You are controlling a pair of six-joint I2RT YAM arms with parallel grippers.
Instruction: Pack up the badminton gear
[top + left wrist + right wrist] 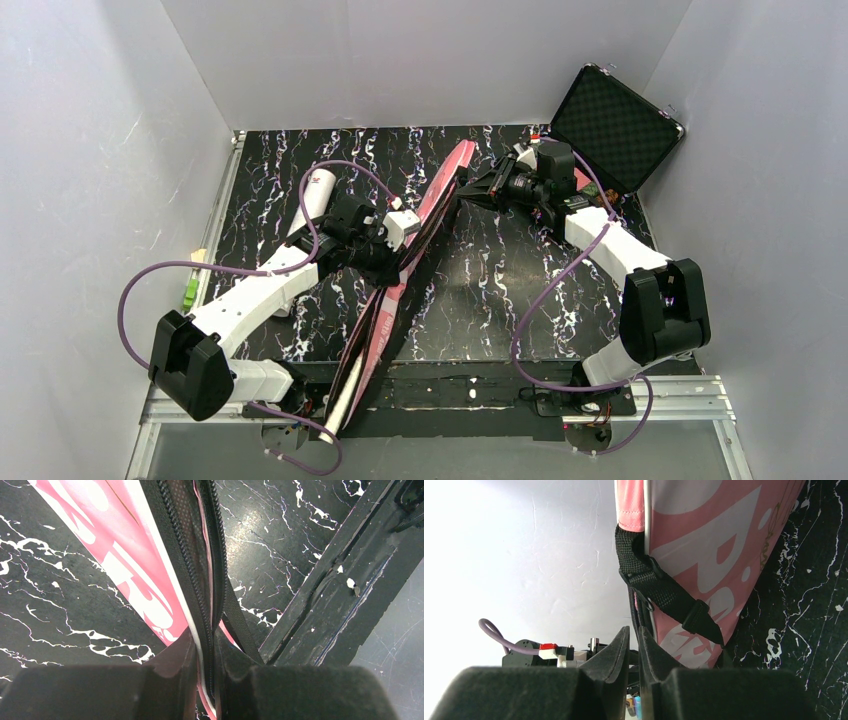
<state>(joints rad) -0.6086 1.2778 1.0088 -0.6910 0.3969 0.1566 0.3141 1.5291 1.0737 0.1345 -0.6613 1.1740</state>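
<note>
The left gripper (205,640) is pressed together on the long pink bag (440,195), pinching its open edge. The black zip (172,540) runs straight away from the fingertips. The pink side with white lettering lies to their left. A black strap (241,622) hangs just to their right, over the dark marbled desk (480,290). From overhead, the bag stands on its long edge and runs diagonally. Its far end is up beside the right gripper (634,635), its middle is in the left gripper, and its near end is down past the left arm's base. A white strip shows at that near end; I cannot tell whether it is lining or a handle. The right gripper is closed to a thin slit on the bag's dark edge near the far end. Just beyond its fingertips, a black webbing loop (659,587) is sewn onto the pink side, and the bag rises upright above it against the pale wall. A white-grey tube (318,192) lies on the desk to the left of the left gripper, partly behind that arm and apart from the bag. An open black case (615,125) with a foam lid stands behind the right gripper, near the far right corner. No rackets or shuttlecocks can be made out.
</note>
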